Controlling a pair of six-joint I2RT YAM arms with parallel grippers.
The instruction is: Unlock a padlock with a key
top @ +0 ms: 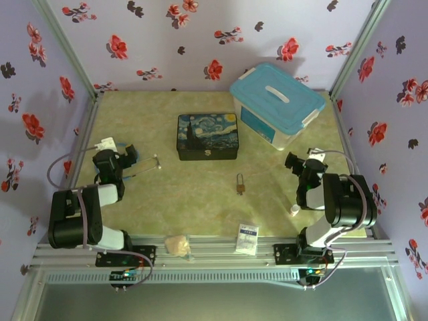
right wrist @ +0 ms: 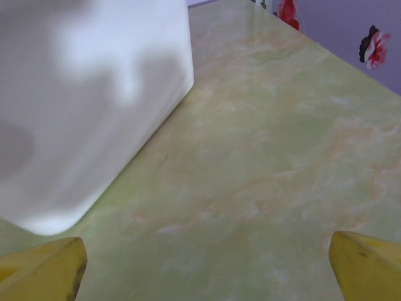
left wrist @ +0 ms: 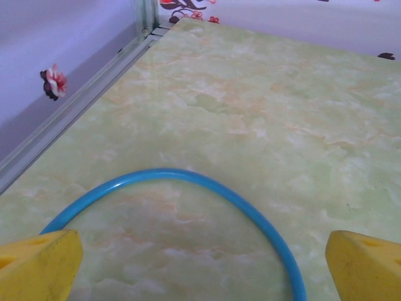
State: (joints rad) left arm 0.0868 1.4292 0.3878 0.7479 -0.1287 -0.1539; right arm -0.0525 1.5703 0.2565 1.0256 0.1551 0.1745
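Left gripper (left wrist: 200,266) is hanging wide open, gripping nothing, with a thin blue curved loop (left wrist: 188,177) showing between its yellow fingertips (left wrist: 37,263) over the green marbled tabletop (left wrist: 282,113). Right gripper (right wrist: 207,266) is gaping equally wide and empty, facing the white plastic tub (right wrist: 94,94). The small brass padlock (top: 240,188) is lying mid-table between both arms, near the dark painted tin box (top: 206,136).

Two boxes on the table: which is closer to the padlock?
The dark painted tin box, just behind the padlock; the blue-lidded plastic tub sits farther back toward the right.
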